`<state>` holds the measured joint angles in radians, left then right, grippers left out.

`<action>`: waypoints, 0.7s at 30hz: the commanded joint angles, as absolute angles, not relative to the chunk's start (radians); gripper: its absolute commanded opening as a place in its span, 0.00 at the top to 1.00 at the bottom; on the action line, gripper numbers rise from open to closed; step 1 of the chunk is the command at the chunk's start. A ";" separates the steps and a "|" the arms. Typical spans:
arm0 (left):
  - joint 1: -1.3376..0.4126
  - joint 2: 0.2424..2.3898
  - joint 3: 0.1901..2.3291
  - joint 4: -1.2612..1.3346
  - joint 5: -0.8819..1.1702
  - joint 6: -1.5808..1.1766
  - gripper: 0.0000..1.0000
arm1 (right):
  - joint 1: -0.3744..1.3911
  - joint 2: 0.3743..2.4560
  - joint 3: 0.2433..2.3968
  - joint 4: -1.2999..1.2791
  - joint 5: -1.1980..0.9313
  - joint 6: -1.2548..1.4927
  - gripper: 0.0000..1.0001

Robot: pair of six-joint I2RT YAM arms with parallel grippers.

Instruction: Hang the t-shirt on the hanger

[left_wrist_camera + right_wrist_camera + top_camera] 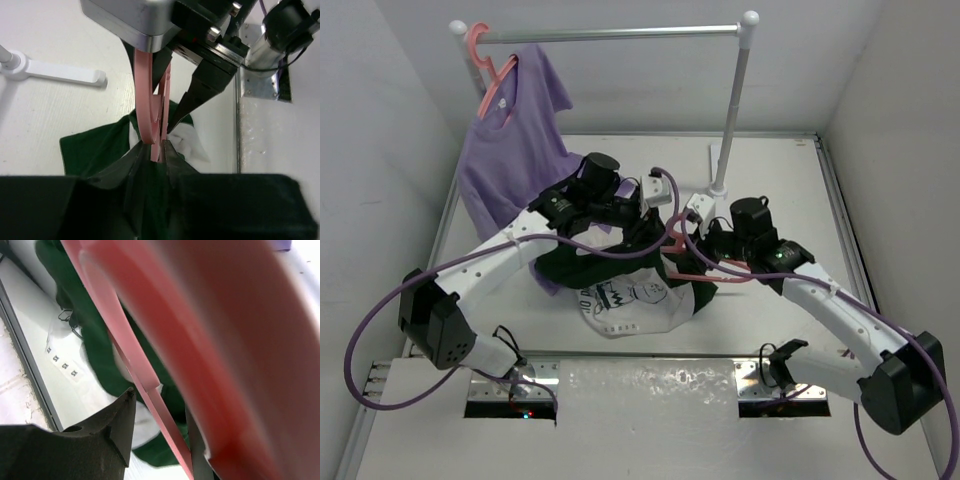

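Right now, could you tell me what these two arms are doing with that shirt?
The right gripper holds the pink hanger over the t-shirt, which lies crumpled on the table. The left gripper sits close around the hanger where it meets the shirt's green fabric; whether it grips is unclear. The shirt does not look fully on the hanger yet.
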<state>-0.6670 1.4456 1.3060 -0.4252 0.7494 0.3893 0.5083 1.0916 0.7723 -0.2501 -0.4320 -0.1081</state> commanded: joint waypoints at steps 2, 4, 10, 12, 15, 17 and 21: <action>-0.667 1.384 1.285 -0.500 0.764 0.520 0.49 | 0.525 1.071 0.726 -0.071 -0.465 -0.064 1.00; -0.626 1.365 1.282 -0.511 0.776 0.505 0.16 | 0.523 1.087 0.716 -0.057 -0.480 -0.060 1.00; -0.422 1.336 1.350 -0.588 0.882 0.629 0.05 | 0.525 1.101 0.696 -0.020 -0.500 -0.043 1.00; -0.431 1.336 1.365 -0.725 0.893 0.824 0.01 | 0.523 1.103 0.701 -0.018 -0.500 -0.046 1.00; -0.527 1.350 1.313 -0.880 0.792 1.020 0.00 | 0.525 1.109 0.713 -0.023 -0.505 -0.057 1.00; -0.572 1.356 1.275 -0.839 0.758 0.993 0.00 | 0.523 1.117 0.732 -0.038 -0.512 -0.061 1.00; -0.591 1.397 1.275 -0.775 0.790 0.931 0.02 | 0.523 1.115 0.756 -0.071 -0.517 -0.074 1.00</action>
<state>-0.5915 1.3796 1.2728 -0.7929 0.7765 0.8955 0.5198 1.1187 0.6991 -0.1120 -0.4725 -0.0643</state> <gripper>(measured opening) 0.991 0.426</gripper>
